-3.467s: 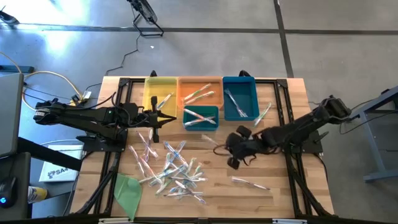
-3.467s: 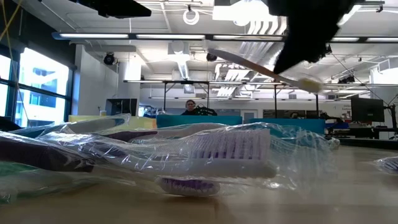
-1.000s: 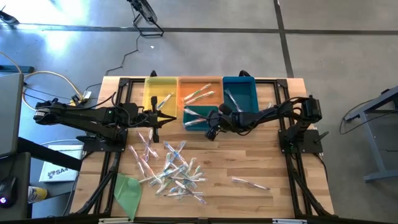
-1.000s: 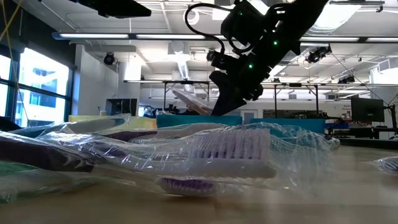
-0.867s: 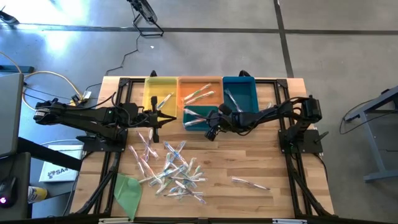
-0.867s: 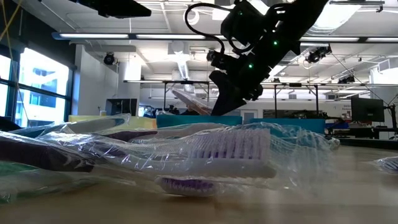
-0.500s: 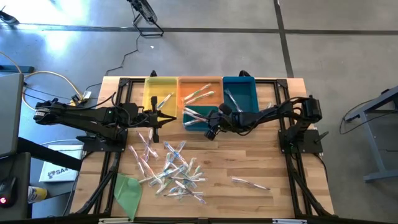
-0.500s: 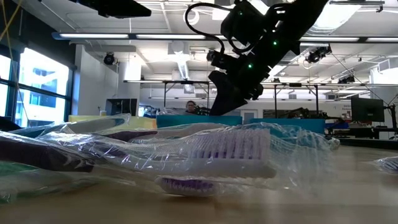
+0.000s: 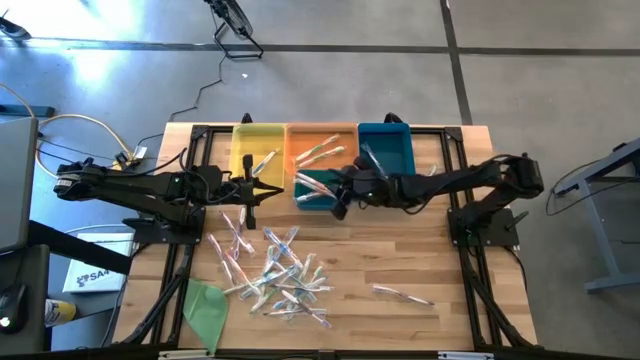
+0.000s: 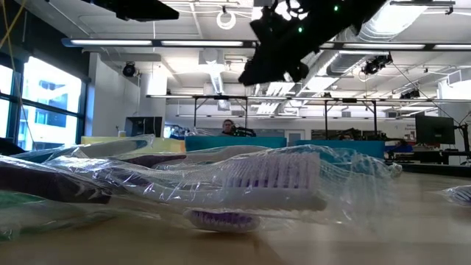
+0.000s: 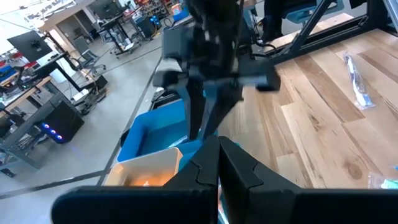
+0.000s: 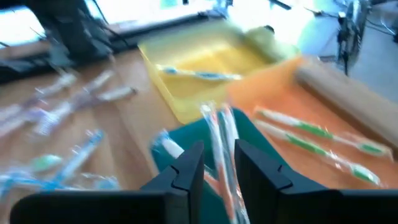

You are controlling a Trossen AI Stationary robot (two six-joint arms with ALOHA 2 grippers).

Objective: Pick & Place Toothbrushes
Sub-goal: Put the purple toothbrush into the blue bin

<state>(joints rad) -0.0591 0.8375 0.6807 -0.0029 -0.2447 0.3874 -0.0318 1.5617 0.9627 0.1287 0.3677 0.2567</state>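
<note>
Several wrapped toothbrushes lie in a loose pile (image 9: 275, 272) on the wooden table, and one (image 9: 402, 294) lies alone to the right. Others lie in the yellow (image 9: 258, 150), orange (image 9: 321, 148), blue (image 9: 386, 155) and small teal bin (image 9: 322, 190). My right gripper (image 9: 337, 207) hangs open above the teal bin's right end, holding nothing. In the right wrist view (image 12: 213, 155), a wrapped toothbrush (image 12: 219, 130) lies in the bin below its fingers. My left gripper (image 9: 250, 192) waits shut, near the yellow bin, above the table.
A flat green sheet (image 9: 206, 306) lies at the table's near left corner. One more toothbrush (image 9: 425, 180) lies just right of the blue bin. Bare wood shows between the pile and the lone toothbrush. A person (image 10: 227, 126) sits far behind the table.
My right gripper has opened over the teal bin and let go of the toothbrush, which has dropped into the bin. Then it has risen straight up and tipped nearer to level, staying above the bin's right end.
</note>
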